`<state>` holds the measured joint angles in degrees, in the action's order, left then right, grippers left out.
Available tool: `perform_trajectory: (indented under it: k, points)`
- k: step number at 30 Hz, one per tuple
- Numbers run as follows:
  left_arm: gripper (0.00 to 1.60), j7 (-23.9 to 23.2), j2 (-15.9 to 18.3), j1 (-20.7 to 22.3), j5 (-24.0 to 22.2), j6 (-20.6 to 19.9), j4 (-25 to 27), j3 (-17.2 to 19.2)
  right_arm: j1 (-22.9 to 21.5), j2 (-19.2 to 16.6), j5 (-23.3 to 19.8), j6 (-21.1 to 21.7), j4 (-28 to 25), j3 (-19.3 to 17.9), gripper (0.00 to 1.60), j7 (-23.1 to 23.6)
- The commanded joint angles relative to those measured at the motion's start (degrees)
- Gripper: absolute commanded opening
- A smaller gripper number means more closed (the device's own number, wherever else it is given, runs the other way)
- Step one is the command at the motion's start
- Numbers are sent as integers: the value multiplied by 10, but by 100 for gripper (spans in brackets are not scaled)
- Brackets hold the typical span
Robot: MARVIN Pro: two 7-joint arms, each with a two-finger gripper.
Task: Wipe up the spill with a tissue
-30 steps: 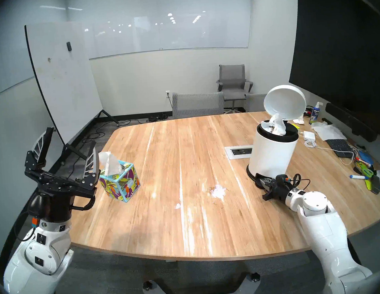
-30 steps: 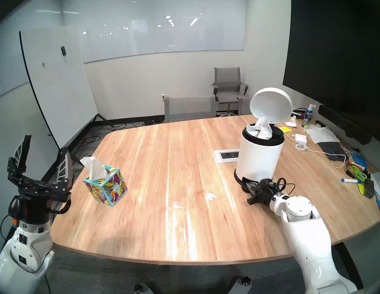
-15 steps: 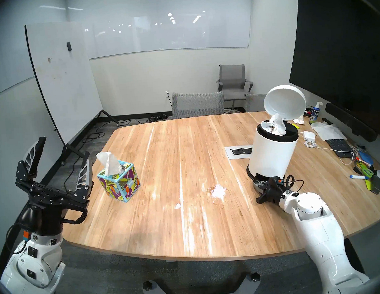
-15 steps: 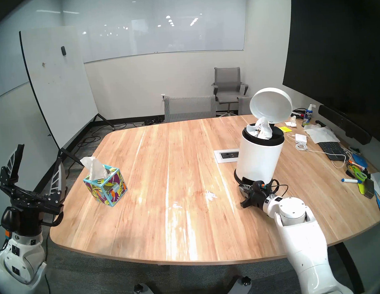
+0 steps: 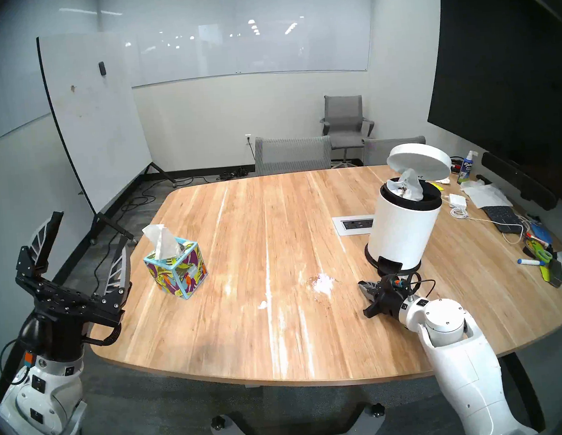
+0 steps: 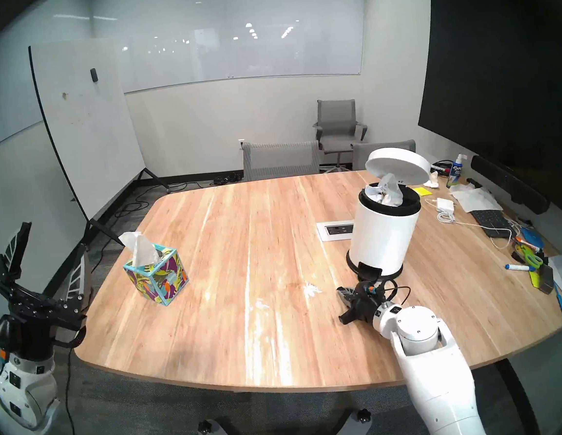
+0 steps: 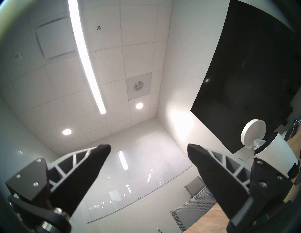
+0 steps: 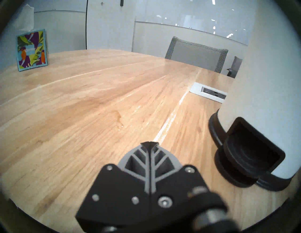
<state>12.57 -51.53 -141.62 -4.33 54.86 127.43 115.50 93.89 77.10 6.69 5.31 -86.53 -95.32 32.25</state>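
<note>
A: Pale wood, glossy: the tabletop [image 5: 214,319]. Nearest item on it?

B: My right pincer [image 5: 367,286], low over the near right part, its fingers [image 8: 149,146] pressed flat together, nothing between them. It sits just off the black pedal [image 8: 249,156] of the bin, apart from it.

A: And your left pincer?

B: My left pincer [image 5: 85,242], off the tabletop's left edge, raised and tilted upward, jaws spread wide, empty. Its own camera sees mostly ceiling.

A: The spill?

B: The spill [image 5: 322,283]: a small pale, glossy blot with a brownish edge, on the wood between my right pincer and the tabletop's middle, near the pincer but not touched. A smaller whitish blot [image 5: 263,304] lies to its left, beside long glare streaks. From the right wrist it reads as a faint wet mark [image 8: 118,118] ahead of the fingertips.

A: Next back?

B: Tissue box [image 5: 176,270], left side, leaf-and-bird print, one white tissue [image 5: 161,241] standing out of its top. Near my left pincer, not touching.

A: Further?

B: White pedal bin [image 5: 404,231], right side, lid [image 5: 419,164] part-raised, crumpled white paper [image 5: 409,187] poking above the rim. Behind it, a socket plate [image 5: 355,225] set into the wood.

A: Farthest?

B: Grey mesh chair [image 5: 292,153] at the far edge; whiteboard [image 5: 95,120] on a stand, left.
</note>
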Motion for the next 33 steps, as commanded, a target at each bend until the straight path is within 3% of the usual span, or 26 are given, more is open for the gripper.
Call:
perform_trajectory:
  k: [1, 12, 33]
  points:
    - [160, -5, -2, -15, -13, 1, 14, 11, 23, 18, -13, -24, -63, -16, 0, -21]
    - [160, -28, -7, -19, -32, 1, 17, 18, 35, 21, -6, 7, -140, -28, 0, -32]
    - [160, -84, -27, -11, -73, 1, 18, 25, 35, 39, 19, 51, -195, 0, 0, -45]
